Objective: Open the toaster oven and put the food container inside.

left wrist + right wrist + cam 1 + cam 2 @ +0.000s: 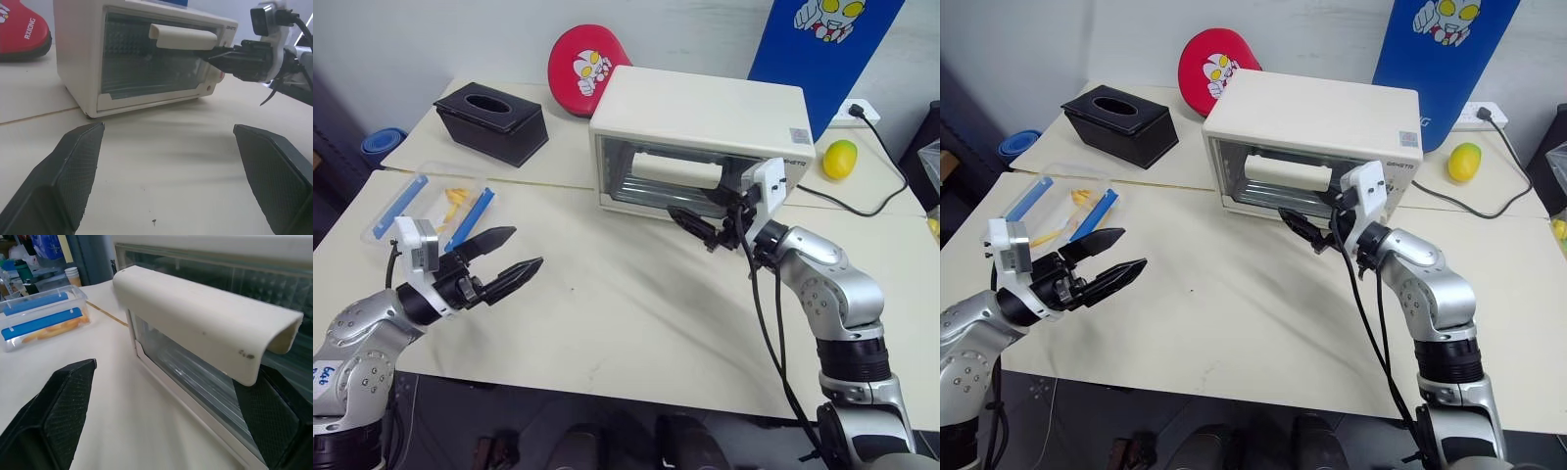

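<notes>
While both end effectors gape empty, right end effector (697, 227) below oven handle (205, 323), food container (41, 323) closed.

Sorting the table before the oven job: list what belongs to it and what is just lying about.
Belongs to the job:
- toaster oven, door shut
- its door handle
- food container
- right gripper, fingers open at the handle
- left gripper, fingers open

Lying about:
- black tissue box
- red cushion
- lemon
- blue board
</notes>
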Controlling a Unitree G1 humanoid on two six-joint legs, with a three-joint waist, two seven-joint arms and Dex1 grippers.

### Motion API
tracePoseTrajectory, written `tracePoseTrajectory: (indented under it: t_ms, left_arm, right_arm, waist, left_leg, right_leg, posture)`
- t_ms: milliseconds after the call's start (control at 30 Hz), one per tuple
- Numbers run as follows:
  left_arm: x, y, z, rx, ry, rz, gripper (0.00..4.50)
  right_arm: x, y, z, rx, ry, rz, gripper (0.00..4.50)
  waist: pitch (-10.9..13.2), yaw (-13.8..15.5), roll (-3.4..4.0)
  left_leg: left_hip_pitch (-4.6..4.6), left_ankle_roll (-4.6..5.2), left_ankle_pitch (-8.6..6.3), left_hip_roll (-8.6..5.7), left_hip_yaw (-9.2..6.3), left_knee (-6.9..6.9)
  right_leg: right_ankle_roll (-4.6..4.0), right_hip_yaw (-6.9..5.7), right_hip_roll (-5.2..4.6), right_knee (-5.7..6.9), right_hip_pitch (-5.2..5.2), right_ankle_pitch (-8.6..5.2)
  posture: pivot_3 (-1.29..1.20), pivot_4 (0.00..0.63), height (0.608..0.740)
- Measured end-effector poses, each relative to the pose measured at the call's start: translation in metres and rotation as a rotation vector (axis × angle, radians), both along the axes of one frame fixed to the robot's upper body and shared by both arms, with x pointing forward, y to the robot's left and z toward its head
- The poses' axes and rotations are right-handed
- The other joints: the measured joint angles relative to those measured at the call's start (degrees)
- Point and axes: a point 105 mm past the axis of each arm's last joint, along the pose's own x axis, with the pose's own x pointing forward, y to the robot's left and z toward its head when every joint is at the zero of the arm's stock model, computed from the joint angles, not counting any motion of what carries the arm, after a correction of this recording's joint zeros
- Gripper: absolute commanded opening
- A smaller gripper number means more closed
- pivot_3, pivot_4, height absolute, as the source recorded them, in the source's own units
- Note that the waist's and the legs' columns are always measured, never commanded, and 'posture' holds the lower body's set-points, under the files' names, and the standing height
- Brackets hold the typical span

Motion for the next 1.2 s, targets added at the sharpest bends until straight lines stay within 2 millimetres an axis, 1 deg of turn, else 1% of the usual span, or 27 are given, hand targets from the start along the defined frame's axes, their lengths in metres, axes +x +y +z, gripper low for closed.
tracePoseTrajectory:
  t_ms: [100,233,333,400,467,500,567,633,667,733,833,867,933,1000,1067,1133,1200]
  left_arm:
    - [-0.001,-0.001,0.0,-0.004,0.0,-0.01,4.5]
    - [-0.001,0.0,-0.001,-0.006,0.006,-0.009,4.5]
    - [0.002,0.003,-0.002,-0.013,0.01,-0.002,4.5]
    - [0.004,0.005,-0.003,-0.02,0.014,0.005,4.5]
    - [0.007,0.004,-0.001,-0.028,0.007,0.001,4.5]
    - [0.01,0.003,0.001,-0.035,0.0,-0.003,4.31]
    - [0.016,0.002,0.008,-0.05,-0.03,-0.012,3.94]
    - [0.023,-0.002,0.016,-0.061,-0.056,-0.04,3.4]
    - [0.029,-0.006,0.019,-0.051,-0.075,-0.054,3.06]
    - [0.039,-0.011,0.024,-0.029,-0.102,-0.066,2.52]
    - [0.071,-0.022,0.034,-0.019,-0.141,-0.06,1.68]
    - [0.084,-0.025,0.039,-0.029,-0.14,-0.054,1.31]
    - [0.099,-0.031,0.043,-0.042,-0.132,-0.054,0.71]
    - [0.114,-0.04,0.041,-0.027,-0.121,-0.062,0.11]
    - [0.13,-0.05,0.033,-0.005,-0.102,-0.059,0.05]
    - [0.139,-0.059,0.024,0.025,-0.086,-0.062,0.05]
    - [0.142,-0.066,0.015,0.044,-0.07,-0.092,0.05]
  right_arm:
    - [-0.005,0.002,0.003,0.0,-0.032,0.025,4.45]
    - [-0.015,0.002,0.0,-0.027,-0.058,0.073,4.45]
    - [-0.019,0.004,0.001,-0.033,-0.073,0.09,4.45]
    - [-0.025,0.003,-0.004,-0.065,-0.079,0.112,4.45]
    - [-0.032,0.004,-0.013,-0.14,-0.093,0.146,4.45]
    - [-0.036,0.004,-0.018,-0.184,-0.105,0.162,4.5]
    - [-0.045,0.007,-0.034,-0.269,-0.111,0.206,4.5]
    - [-0.051,0.01,-0.047,-0.302,-0.099,0.229,4.5]
    - [-0.052,0.01,-0.051,-0.308,-0.09,0.234,4.5]
    - [-0.053,0.011,-0.053,-0.318,-0.094,0.24,4.5]
    - [-0.055,0.011,-0.055,-0.339,-0.119,0.234,4.5]
    - [-0.056,0.011,-0.056,-0.343,-0.122,0.234,4.5]
    - [-0.057,0.012,-0.059,-0.352,-0.128,0.234,4.5]
    - [-0.058,0.012,-0.059,-0.358,-0.143,0.231,4.5]
    - [-0.057,0.011,-0.059,-0.361,-0.157,0.22,4.5]
    - [-0.057,0.011,-0.059,-0.367,-0.169,0.214,4.5]
    - [-0.057,0.011,-0.06,-0.367,-0.173,0.203,4.5]
  waist:
    - [0.0,0.0,0.02]
    - [0.0,-0.1,0.06]
    - [0.1,-0.2,0.12]
    - [0.1,-0.1,0.13]
    - [0.1,0.0,0.13]
    - [0.1,0.0,0.13]
    - [0.1,0.0,0.12]
    - [0.2,0.0,0.12]
    - [0.2,0.1,0.12]
    - [0.2,0.0,0.12]
    - [0.2,0.2,0.09]
    - [0.2,0.2,0.07]
    - [0.2,0.1,0.08]
    - [0.2,0.0,0.07]
    - [0.2,0.1,0.06]
    - [0.2,0.1,0.05]
    - [0.2,0.1,0.04]
  left_leg:
    - [0.0,-0.02,0.01,0.0,-0.02,-0.03]
    - [0.0,-0.02,0.01,0.0,-0.02,-0.1]
    - [0.0,-0.02,0.01,0.0,-0.02,-0.09]
    - [0.0,-0.03,0.02,0.0,-0.04,-0.09]
    - [0.0,-0.03,0.02,0.0,-0.04,-0.08]
    - [0.0,-0.03,0.02,0.0,-0.04,-0.07]
    - [0.0,-0.04,0.02,0.0,-0.03,-0.06]
    - [0.0,-0.07,0.04,0.0,-0.02,-0.05]
    - [0.0,-0.08,0.06,-0.01,-0.04,-0.02]
    - [0.01,-0.11,0.08,-0.01,-0.04,-0.02]
    - [-0.01,-0.16,0.11,-0.03,-0.14,-0.01]
    - [-0.03,-0.17,0.11,-0.04,-0.16,0.0]
    - [-0.07,-0.17,0.11,-0.05,-0.17,0.0]
    - [-0.15,-0.17,0.11,-0.07,-0.16,0.02]
    - [-0.26,-0.17,0.12,-0.07,-0.26,0.14]
    - [-0.68,-0.18,0.12,-0.08,-0.28,0.44]
    - [-0.86,-0.18,0.12,-0.09,-0.28,0.68]
  right_leg:
    - [0.0,0.0,0.0,0.01,-0.01,0.0]
    - [0.0,0.0,0.0,0.02,-0.02,0.0]
    - [0.0,-0.01,0.0,0.01,-0.02,0.0]
    - [-0.01,-0.02,0.01,-0.01,-0.04,0.0]
    - [-0.01,-0.02,0.0,-0.02,-0.02,0.0]
    - [-0.01,-0.02,0.0,-0.04,-0.02,0.0]
    - [-0.01,-0.02,0.01,-0.05,-0.02,0.0]
    - [-0.01,-0.02,0.01,-0.03,-0.02,0.0]
    - [-0.01,-0.03,0.01,-0.03,-0.02,0.0]
    - [0.0,-0.05,0.01,-0.01,-0.03,0.0]
    - [0.0,-0.16,0.04,0.01,-0.03,0.0]
    - [0.0,-0.2,0.04,0.03,-0.03,0.0]
    - [0.0,-0.22,0.04,0.16,-0.06,0.0]
    - [0.01,-0.26,0.05,0.21,-0.17,0.0]
    - [0.01,-0.38,0.05,0.28,-0.21,0.0]
    - [0.01,-0.41,0.05,0.44,-0.54,0.01]
    - [0.01,-0.4,0.05,0.71,-0.76,0.01]
  posture:
    - [0.0,0.15,0.74]
    - [0.0,0.15,0.74]
    - [0.0,0.15,0.74]
    - [0.0,0.15,0.74]
    - [0.0,0.15,0.74]
    - [0.0,0.15,0.74]
    - [0.0,0.15,0.74]
    - [0.0,0.15,0.74]
    - [0.0,0.15,0.74]
    - [0.0,0.15,0.74]
    - [0.0,0.15,0.74]
    - [0.0,0.15,0.74]
    - [0.0,0.15,0.74]
    - [0.0,0.15,0.74]
    - [0.0,0.15,0.74]
    - [0.0,0.15,0.74]
    - [0.0,0.15,0.74]
